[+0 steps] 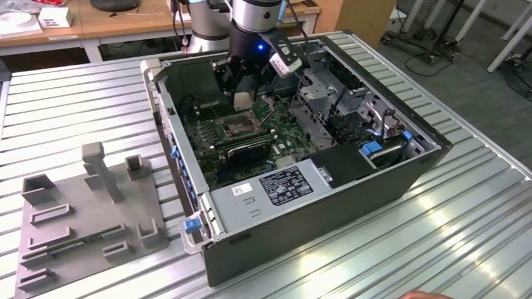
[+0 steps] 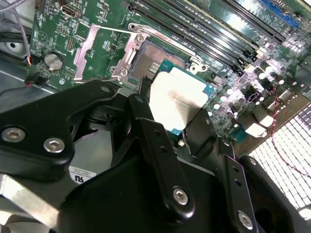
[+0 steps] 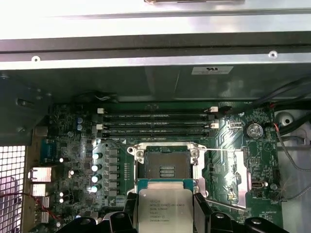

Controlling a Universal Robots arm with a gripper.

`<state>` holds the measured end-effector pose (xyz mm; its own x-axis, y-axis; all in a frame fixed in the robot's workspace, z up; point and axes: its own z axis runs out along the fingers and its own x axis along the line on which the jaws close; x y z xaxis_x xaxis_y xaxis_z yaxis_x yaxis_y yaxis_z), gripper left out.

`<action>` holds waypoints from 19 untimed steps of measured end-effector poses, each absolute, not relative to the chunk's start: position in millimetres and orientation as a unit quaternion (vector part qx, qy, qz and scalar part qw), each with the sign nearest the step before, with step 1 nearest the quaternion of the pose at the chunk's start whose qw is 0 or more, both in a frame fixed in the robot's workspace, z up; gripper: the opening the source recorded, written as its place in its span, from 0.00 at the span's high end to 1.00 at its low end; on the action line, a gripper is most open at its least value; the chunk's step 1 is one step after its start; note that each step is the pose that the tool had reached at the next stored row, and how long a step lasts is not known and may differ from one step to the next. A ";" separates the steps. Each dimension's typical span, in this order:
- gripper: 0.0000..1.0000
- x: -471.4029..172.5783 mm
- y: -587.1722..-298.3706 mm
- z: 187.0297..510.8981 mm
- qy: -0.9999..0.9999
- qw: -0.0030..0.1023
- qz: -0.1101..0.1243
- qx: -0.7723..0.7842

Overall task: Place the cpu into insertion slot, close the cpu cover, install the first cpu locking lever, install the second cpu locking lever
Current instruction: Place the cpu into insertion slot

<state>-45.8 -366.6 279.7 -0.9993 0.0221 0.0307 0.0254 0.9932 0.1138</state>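
My gripper (image 1: 242, 98) is inside the open computer case, shut on the cpu (image 1: 243, 103), a flat silvery-beige square chip. In both wrist views the black fingers (image 3: 201, 208) clamp the cpu (image 3: 165, 209) (image 2: 177, 99) by two opposite edges. It hangs a little above the green motherboard (image 1: 287, 134), beside the insertion slot (image 3: 166, 166) (image 2: 155, 58) and apart from it. The slot lies uncovered, its dark centre showing. The cpu cover (image 3: 240, 170) (image 2: 95, 46), a thin silvery frame, is swung open to one side of the slot. A thin wire lever (image 3: 226, 205) sticks out near the cover.
Long black memory slots (image 3: 155, 124) run just beyond the socket. The case walls (image 1: 171, 134), a drive cage (image 1: 332, 99) and the power supply (image 1: 278, 184) hem in the board. A grey parts fixture (image 1: 83, 212) stands on the slatted table at the exterior view's left.
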 end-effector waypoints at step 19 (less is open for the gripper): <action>0.46 -45.8 -366.6 272.2 -0.998 0.015 -0.057 -0.012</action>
<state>-45.8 -366.6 272.2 -0.9993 0.0221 0.0308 0.0255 0.9932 0.1137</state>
